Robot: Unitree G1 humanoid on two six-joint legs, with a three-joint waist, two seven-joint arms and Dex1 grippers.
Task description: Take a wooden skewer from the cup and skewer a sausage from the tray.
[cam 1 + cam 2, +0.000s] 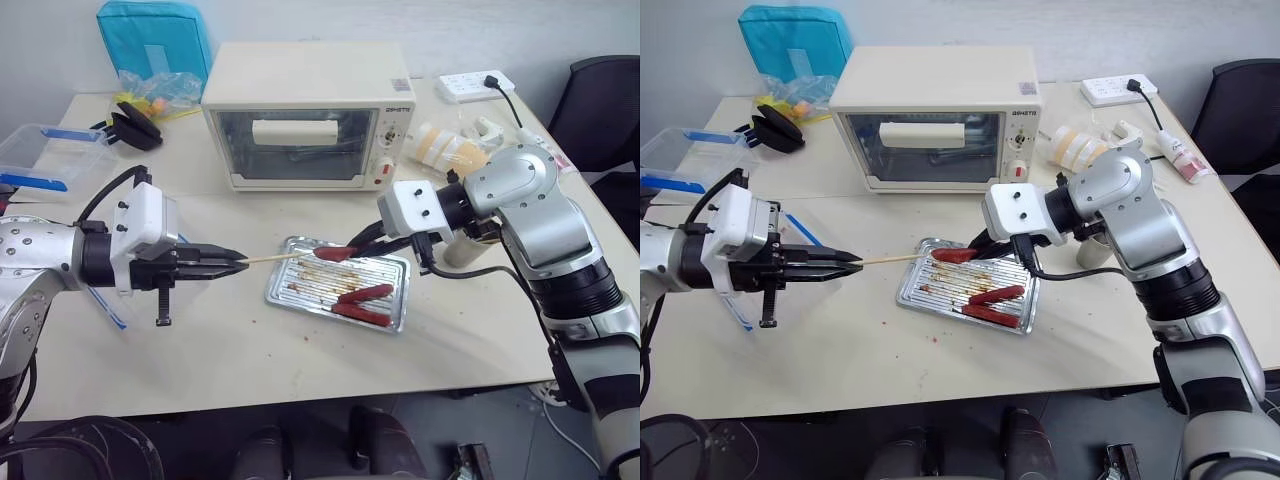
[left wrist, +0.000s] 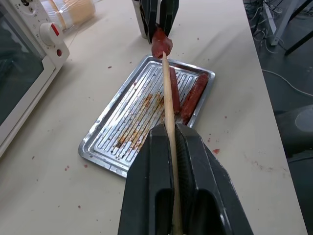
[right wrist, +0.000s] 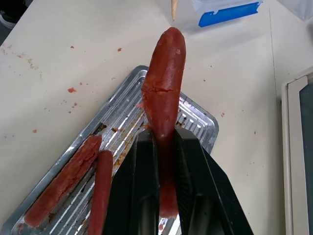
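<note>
Overhead, a pale tabletop [image 1: 250,370] fills the scene, with a black chair [image 1: 600,110] at its far right corner. Toward the back stands a cream toaster oven [image 1: 310,115], a blue pouch [image 1: 155,35] behind it to the left, a white power strip [image 1: 475,85] to the right, and a clear blue-trimmed container [image 1: 40,155] at the left edge. Nearer the front lies the tray [image 1: 300,295], shiny, ridged and streaked with brown grease, carrying two reddish-brown sausages side by side. Above its far edge the right gripper [image 1: 360,243] is clamped on the sausage [image 3: 164,83], whose skin is split near the middle. Opposite, the left gripper [image 1: 238,262] pinches the wooden skewer [image 2: 168,93], thin and pale; its tip sits at the sausage's free end. The cup stands partly hidden behind the right arm.
</note>
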